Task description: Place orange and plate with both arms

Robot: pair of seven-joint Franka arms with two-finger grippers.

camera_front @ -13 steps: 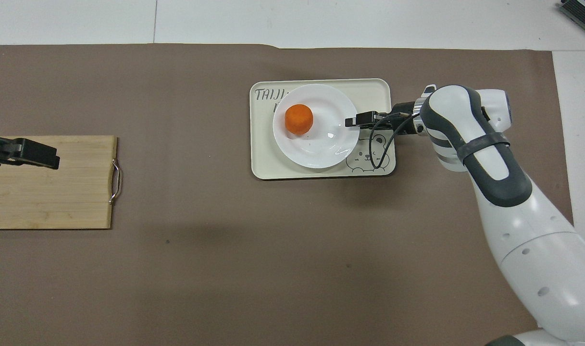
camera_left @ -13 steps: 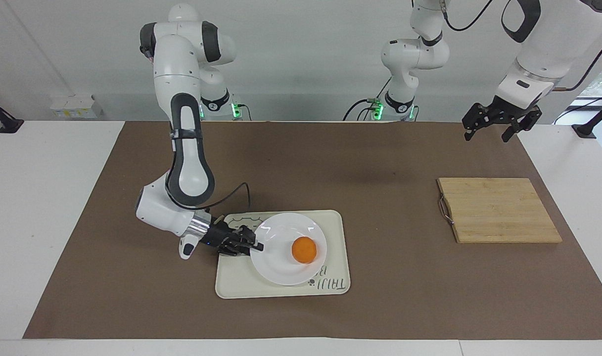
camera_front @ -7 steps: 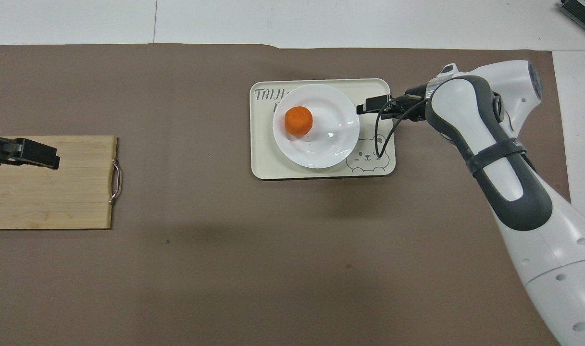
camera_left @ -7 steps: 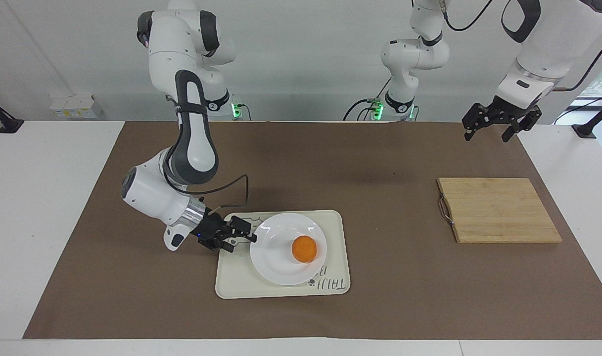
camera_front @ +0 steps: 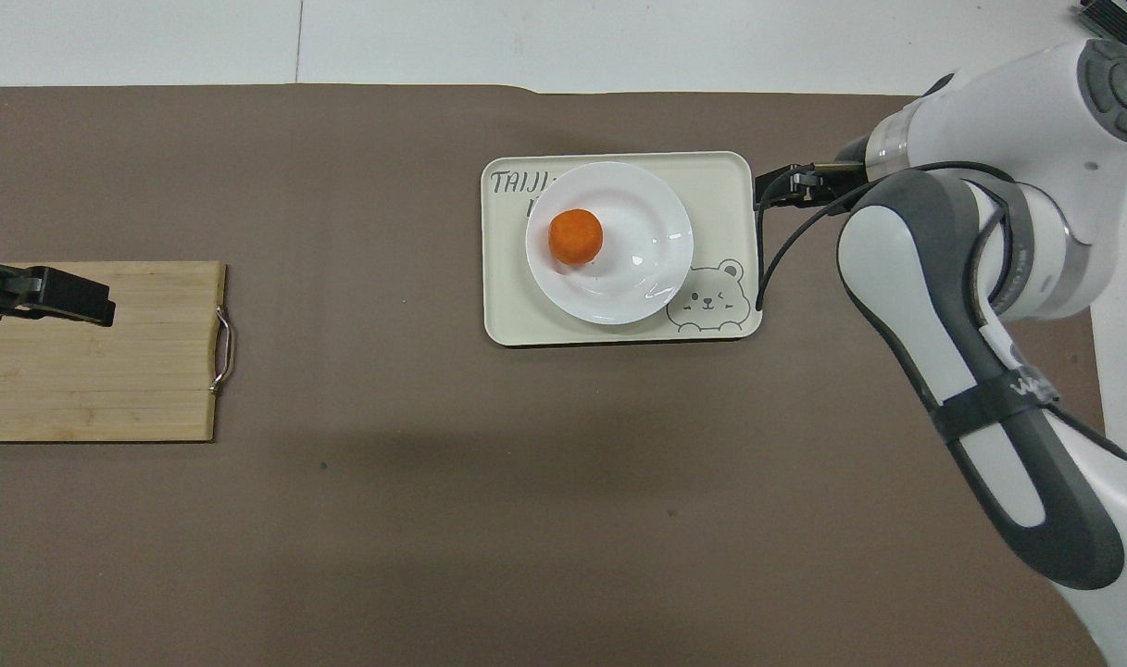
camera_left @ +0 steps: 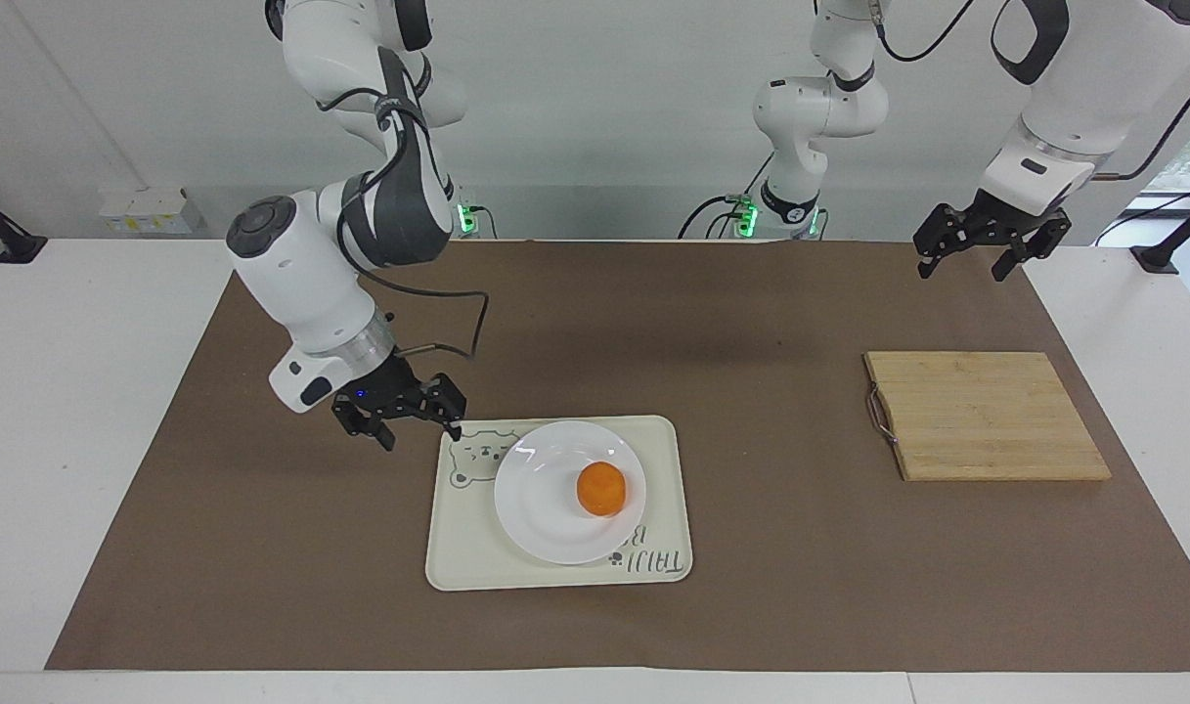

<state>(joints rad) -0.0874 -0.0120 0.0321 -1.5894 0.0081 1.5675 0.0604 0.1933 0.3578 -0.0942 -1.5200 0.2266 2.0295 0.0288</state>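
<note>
The orange (camera_left: 601, 491) (camera_front: 576, 236) lies on the white plate (camera_left: 536, 504) (camera_front: 639, 269), off the plate's middle. The plate rests on a cream tray (camera_left: 467, 552) (camera_front: 716, 181) with a bear drawing. My right gripper (camera_left: 420, 436) (camera_front: 769, 190) hangs open and empty just off the tray's corner toward the right arm's end, clear of the plate. My left gripper (camera_left: 961, 268) (camera_front: 91, 304) waits open and empty in the air by the wooden cutting board (camera_left: 986, 416) (camera_front: 91, 375).
A brown mat (camera_left: 751, 323) (camera_front: 433, 463) covers most of the table. The cutting board with a metal handle (camera_left: 880, 416) lies at the left arm's end. Two small white arm bases with green lights (camera_left: 751, 215) stand at the robots' edge.
The right gripper was at the plate's rim; it opened, pulled back toward the right arm's end and rose. Plate, orange and left arm have stayed put.
</note>
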